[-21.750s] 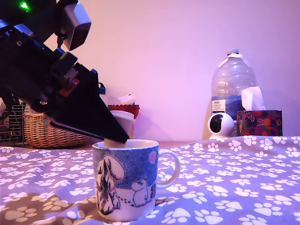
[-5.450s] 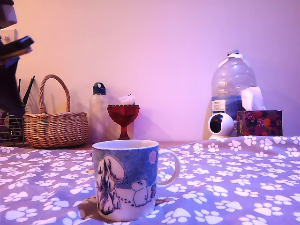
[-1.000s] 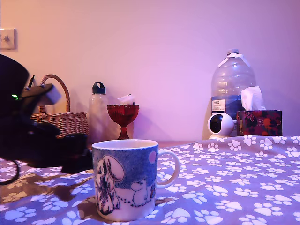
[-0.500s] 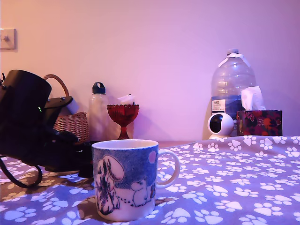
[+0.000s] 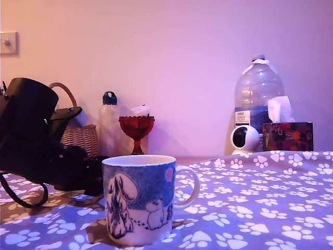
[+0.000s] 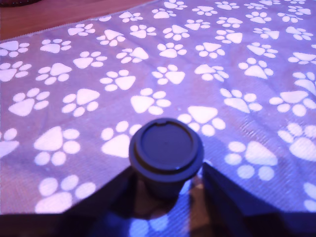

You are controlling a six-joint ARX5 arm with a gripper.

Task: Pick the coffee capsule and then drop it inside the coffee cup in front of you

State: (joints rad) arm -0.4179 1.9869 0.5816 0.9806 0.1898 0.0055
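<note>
Pick step: the hand (image 6: 167, 185) stands wide around the coffee capsule (image 6: 166, 149) at lower centre, and should next close, then lift it to the coffee cup (image 5: 141, 200)

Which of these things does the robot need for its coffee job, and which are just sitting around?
Needed:
coffee capsule, standing on the cloth between the gripper fingers
coffee cup, the blue mug
gripper

Just sitting around:
wicker basket
small bottle
red goblet
big water jug
white camera
tissue box
</note>
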